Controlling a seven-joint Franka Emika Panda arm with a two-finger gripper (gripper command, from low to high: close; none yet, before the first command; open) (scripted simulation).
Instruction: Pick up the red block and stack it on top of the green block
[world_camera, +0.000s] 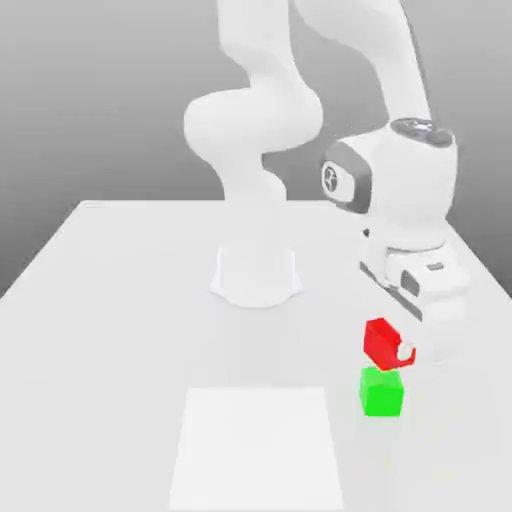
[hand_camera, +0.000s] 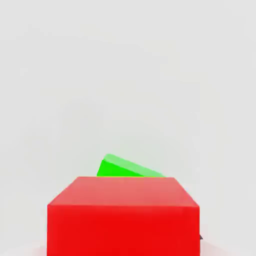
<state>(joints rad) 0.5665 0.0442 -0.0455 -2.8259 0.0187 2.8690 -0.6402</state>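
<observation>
Nearest to the exterior camera lies a pale square patch (world_camera: 257, 447) on the white counter (world_camera: 110, 300), flat and slightly brighter than the surface around it. Just beyond its far corner, toward the exterior view's right, the green block (world_camera: 382, 392) sits on the counter. Directly above it is the red block (world_camera: 381, 341), lifted off the counter and a little tilted, with its lower edge very near the top of the green block; I cannot tell if the two are touching or if a thin gap is between them.

The claw (world_camera: 398, 350) is clamped on the red block. One pale fingertip (world_camera: 404, 352) is visible against the side of the red block, and the white hand of the arm (world_camera: 412, 215) comes down to it from above and from the exterior view's right.

In the hand view the red block (hand_camera: 123, 217) is large and close, and a part of the green block (hand_camera: 125, 168) shows behind its top edge, turned at an angle to the red one.

The round base of the arm (world_camera: 256, 275) stands on the counter farther back, well apart from both blocks.
</observation>
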